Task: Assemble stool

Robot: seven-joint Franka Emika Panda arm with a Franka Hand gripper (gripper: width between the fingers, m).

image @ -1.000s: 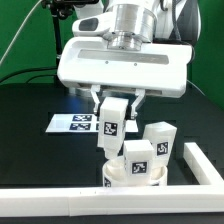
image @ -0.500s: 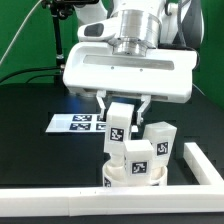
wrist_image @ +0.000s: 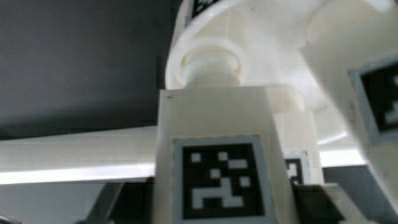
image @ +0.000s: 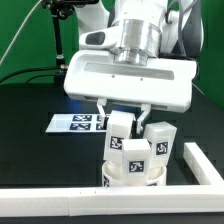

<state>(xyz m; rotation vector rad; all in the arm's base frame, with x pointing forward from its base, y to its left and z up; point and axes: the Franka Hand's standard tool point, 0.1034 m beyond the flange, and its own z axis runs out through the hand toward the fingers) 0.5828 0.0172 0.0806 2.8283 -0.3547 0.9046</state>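
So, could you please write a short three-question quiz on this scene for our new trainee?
1. True or false: the gripper holds a leg upright over the seat.
2. Counting the held one, how many legs stand at the seat in the exterior view? A) one B) three C) five
3. On which side of the seat, in the exterior view, does the marker board lie?

Key: 1 true; 2 B; 3 the exterior view's left.

Bright, even light falls from overhead; the white pincer housing (image: 130, 80) stands out clearly against the dark surface (image: 30, 110). The wrist view is soft and blurred up close, its lower corners dim.
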